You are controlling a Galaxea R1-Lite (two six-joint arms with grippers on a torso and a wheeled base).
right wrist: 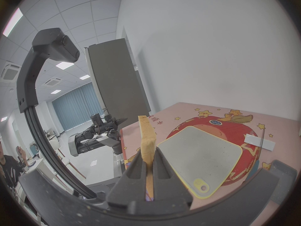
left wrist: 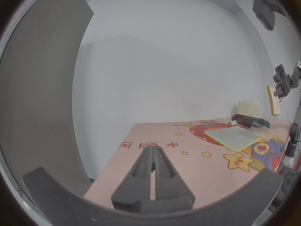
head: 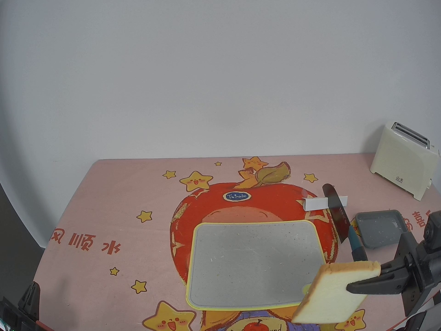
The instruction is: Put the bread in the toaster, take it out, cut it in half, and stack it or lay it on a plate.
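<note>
A slice of white bread [head: 337, 293] hangs in the air over the table's front right corner, pinched on edge by my right gripper [head: 356, 285], which is shut on it. The right wrist view has the slice [right wrist: 147, 140] standing upright between that gripper's fingers [right wrist: 138, 168]. The cream toaster [head: 406, 159] stands at the far right with its slots empty. A dark-bladed knife [head: 342, 219] with a teal handle lies between the grey cutting board [head: 255, 265] and a small grey plate [head: 380, 228]. My left gripper [left wrist: 152, 173] is shut and empty, off the table's front left corner.
A white paper strip [head: 325, 202] lies beside the knife tip. The pink table cloth [head: 115, 208] is bare on the left half. A plain wall rises right behind the table.
</note>
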